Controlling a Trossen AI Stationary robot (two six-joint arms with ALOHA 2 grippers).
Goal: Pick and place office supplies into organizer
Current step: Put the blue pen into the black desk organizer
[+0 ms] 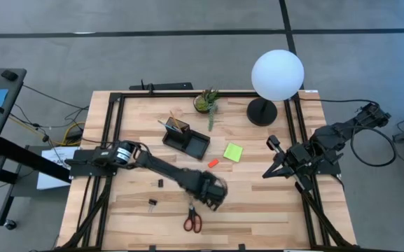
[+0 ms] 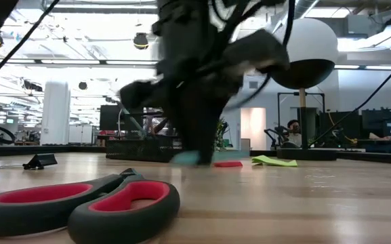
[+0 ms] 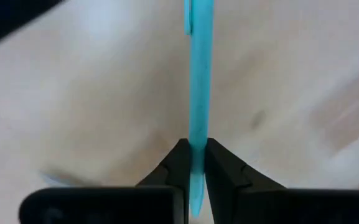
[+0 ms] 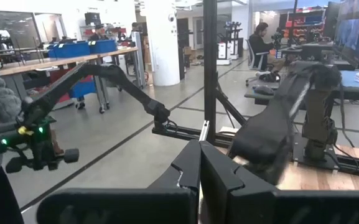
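My left gripper (image 1: 212, 190) is over the table's middle, just beyond the red-handled scissors (image 1: 192, 220), and is shut on a teal pen (image 3: 198, 74). The scissors lie flat, their handles (image 2: 80, 200) close in the low view. The black organizer (image 1: 185, 140) stands toward the far side with pencils upright in its taller section. The lime-green sticky pad (image 1: 233, 152), the orange eraser (image 1: 213, 163) and two black clips (image 1: 159, 183) (image 1: 152, 203) lie on the wood. My right gripper (image 1: 273, 162) waits shut at the right edge. My left gripper pinches the teal pen between its two fingertips (image 3: 180, 163), which close on the shaft (image 3: 197, 146) from either side. The pen runs lengthwise out past the fingers, and a short stub shows behind them. In the low view its teal end (image 2: 185, 158) is down near the table; whether it touches, I cannot tell.
A small potted plant (image 1: 207, 101) and the lamp's round black base (image 1: 262, 112) under its white globe (image 1: 277, 75) stand along the far edge. A black frame rail (image 1: 117, 140) borders the table. Bare wood lies between the organizer and the left arm.
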